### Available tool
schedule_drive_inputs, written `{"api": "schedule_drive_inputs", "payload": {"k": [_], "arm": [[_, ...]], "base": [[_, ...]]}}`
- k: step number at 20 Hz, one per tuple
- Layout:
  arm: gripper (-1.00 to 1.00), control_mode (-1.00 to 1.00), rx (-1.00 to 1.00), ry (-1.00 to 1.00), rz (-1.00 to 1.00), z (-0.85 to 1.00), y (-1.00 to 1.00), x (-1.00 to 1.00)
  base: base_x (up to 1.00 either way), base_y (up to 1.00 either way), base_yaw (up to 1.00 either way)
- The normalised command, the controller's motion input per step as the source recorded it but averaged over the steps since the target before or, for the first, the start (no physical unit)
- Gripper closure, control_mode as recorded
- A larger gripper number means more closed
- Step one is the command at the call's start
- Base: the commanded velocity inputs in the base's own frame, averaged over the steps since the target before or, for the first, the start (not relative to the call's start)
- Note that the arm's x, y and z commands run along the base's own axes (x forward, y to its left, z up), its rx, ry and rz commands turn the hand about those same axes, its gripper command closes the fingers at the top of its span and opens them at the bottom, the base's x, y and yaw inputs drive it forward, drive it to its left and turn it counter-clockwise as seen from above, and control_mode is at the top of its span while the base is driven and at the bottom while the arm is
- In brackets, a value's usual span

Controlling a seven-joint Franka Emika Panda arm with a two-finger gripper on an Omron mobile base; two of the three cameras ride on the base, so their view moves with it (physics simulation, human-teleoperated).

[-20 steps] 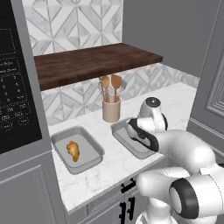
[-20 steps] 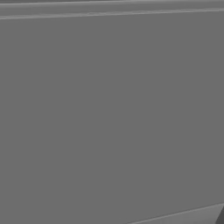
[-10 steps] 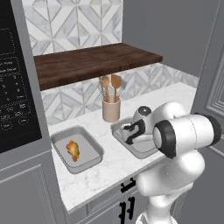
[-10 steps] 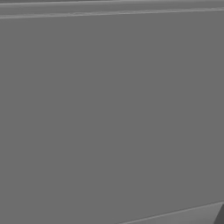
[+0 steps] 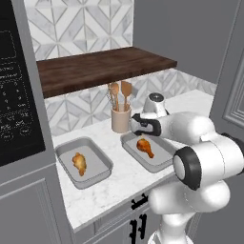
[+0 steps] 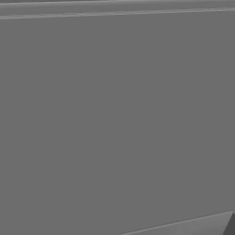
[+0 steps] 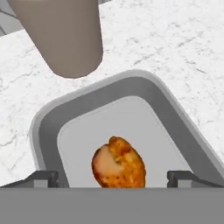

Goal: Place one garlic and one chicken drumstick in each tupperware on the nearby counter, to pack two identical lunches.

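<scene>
White marble-look counter (image 5: 119, 178) is carrying two shallow grey tupperware trays (image 5: 64, 157) (image 5: 164, 159), each holding a golden-brown chicken drumstick (image 5: 79, 162) (image 5: 145, 146). I am hovering my gripper (image 7: 113, 177), fingers spread wide, over the right one.

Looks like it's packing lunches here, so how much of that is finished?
Roughly half. Each shallow grey rectangular tupperware, the left one and the right one, holds one golden-brown chicken drumstick: left, right. The tool sits above the right tray with its jaws spread apart and nothing between them. Neither tray holds a garlic bulb, so both bulbs remain to be packed.
</scene>
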Motion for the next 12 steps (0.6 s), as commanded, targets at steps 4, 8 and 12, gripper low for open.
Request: {"api": "schedule_drive_inputs", "payload": {"k": [4,8,12], "arm": [[-1.00,-1.00,0.03,0.18,0.00,1.00,0.18,-0.97],[-1.00,-1.00,0.00,0.04,0.01,0.47,0.22,-1.00],[-1.00,1.00,-0.03,-0.01,0.04,0.00,0.16,-0.50]], "base": [[0.00,0.00,0.00],[0.00,0.00,0.00],[-0.50,0.22,0.04]]}}
